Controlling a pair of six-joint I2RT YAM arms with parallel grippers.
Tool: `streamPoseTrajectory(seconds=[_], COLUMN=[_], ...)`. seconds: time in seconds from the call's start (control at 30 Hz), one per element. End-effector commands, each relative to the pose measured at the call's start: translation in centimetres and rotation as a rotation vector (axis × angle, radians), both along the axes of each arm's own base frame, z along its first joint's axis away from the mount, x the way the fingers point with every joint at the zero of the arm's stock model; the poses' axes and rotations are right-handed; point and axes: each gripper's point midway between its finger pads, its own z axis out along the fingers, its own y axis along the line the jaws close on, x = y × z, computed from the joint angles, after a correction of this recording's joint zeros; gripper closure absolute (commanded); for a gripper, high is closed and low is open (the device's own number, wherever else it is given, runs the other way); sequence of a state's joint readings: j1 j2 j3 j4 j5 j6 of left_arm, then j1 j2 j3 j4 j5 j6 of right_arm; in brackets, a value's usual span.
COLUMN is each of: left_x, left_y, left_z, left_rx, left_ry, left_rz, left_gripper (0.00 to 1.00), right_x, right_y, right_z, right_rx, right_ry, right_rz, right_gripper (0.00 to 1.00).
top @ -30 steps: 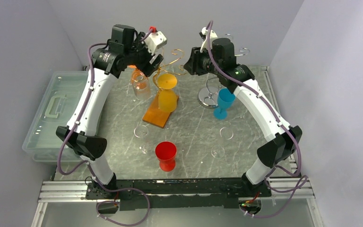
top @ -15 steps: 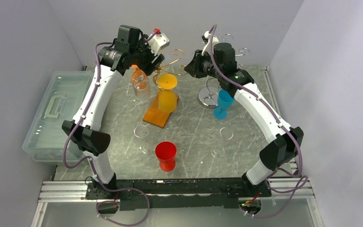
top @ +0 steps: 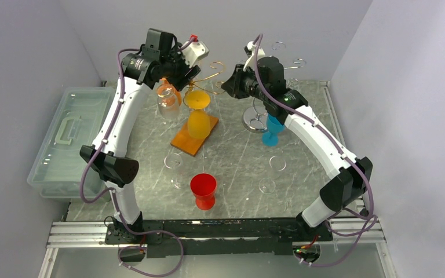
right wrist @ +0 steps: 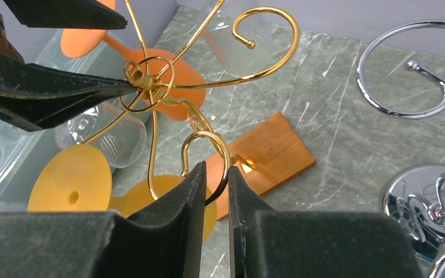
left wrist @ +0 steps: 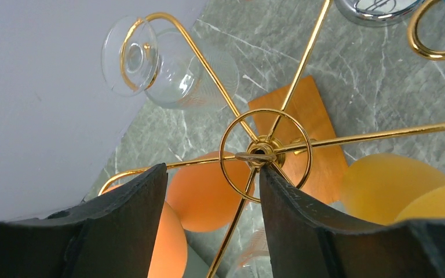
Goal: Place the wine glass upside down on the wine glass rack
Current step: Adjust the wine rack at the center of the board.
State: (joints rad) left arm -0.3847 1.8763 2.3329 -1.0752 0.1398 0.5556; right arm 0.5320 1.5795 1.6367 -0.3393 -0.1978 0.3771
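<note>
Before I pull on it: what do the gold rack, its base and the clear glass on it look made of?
Gold rack: thin bent wire, likely metal, polished, with sharp glints.
Base: flat orange-brown slab, seemingly wood, matte.
Clear glass: transparent; glass or clear plastic, cannot tell.

Robotics lab test cell: a left arm [top: 115, 124] and right arm [top: 316, 136] bolted to an aluminium rail [top: 81, 234] at a marbled table [top: 237, 159], grey walls [top: 29, 46] around, purple cables [top: 178, 249] trailing.
</note>
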Motion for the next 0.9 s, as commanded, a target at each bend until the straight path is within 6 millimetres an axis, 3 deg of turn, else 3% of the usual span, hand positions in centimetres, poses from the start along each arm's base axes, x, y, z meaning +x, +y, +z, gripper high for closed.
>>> streamPoseTrajectory(seconds=[0.0, 0.2, 0.57, 0.87], left_x=[4.1, 4.7, 5.9, 5.5], left_y=[0.3, 0.3, 0.3, 0.0], left_z=[2.9, 3.3, 3.8, 3.7], left_rx=[0.002, 0.006, 0.01, 0.001], left_ry=[-0.178, -0.208, -0.239, -0.231], left_rz=[0.057, 0.064, 0.079, 0.058], left_gripper=[0.36, 0.36, 0.36, 0.37], right_x=[-4.4, -6.2, -8.7, -6.8], right_y=[2.7, 2.8, 5.2, 4.6], right_z=[0.7, 0.5, -1.5, -3.6], right_rx=[0.027, 0.046, 0.07, 0.02], right_ry=[0.005, 0.01, 0.073, 0.161], right_rz=[0.131, 0.141, 0.17, 0.071], right_gripper=[0.92, 0.93, 0.93, 0.93])
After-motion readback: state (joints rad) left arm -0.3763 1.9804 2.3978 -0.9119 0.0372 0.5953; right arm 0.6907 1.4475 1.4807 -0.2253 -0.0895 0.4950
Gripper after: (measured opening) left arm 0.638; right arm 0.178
